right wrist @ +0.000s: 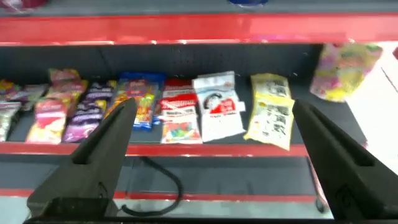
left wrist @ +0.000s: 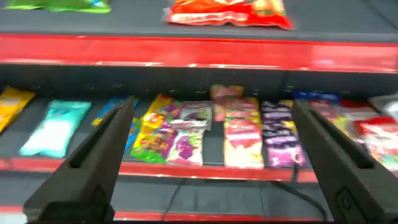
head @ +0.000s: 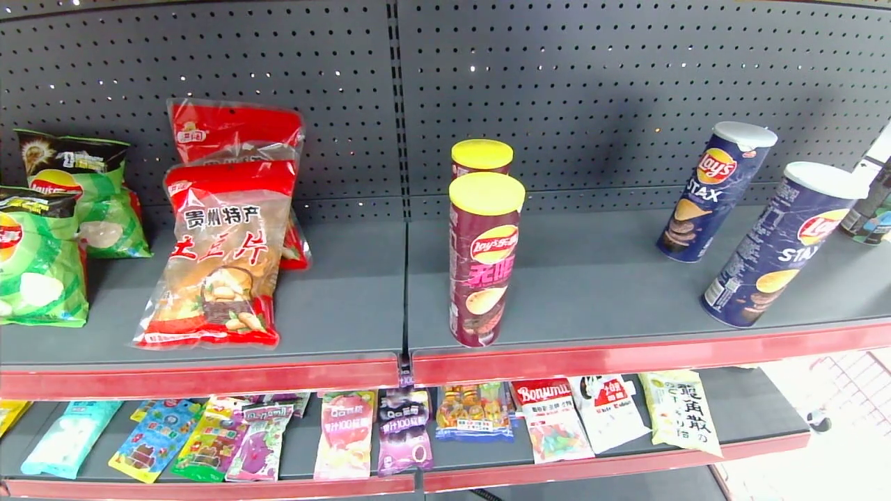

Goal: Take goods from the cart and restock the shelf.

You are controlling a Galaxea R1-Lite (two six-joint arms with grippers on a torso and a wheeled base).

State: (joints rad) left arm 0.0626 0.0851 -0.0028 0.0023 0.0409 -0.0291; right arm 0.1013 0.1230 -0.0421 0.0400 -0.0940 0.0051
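Note:
The upper shelf board point(head: 592, 292) carries two maroon chip cans with yellow lids point(head: 485, 264) in the middle, one behind the other. Two blue chip cans point(head: 713, 195) lean at the right. Red snack bags point(head: 223, 257) and green chip bags point(head: 42, 264) stand at the left. My left gripper point(left wrist: 208, 168) is open and empty, facing the lower shelf's candy packets point(left wrist: 186, 134). My right gripper point(right wrist: 208, 162) is also open and empty, in front of the white and yellow packets point(right wrist: 217, 106) farther right on that shelf.
Red price rails point(head: 626, 358) edge both shelf boards. Bare board lies between the maroon and blue cans. A wire grid with a small wheel point(head: 818, 421) shows past the shelf's right end. A pale pink and yellow bag point(right wrist: 345, 68) sits there too.

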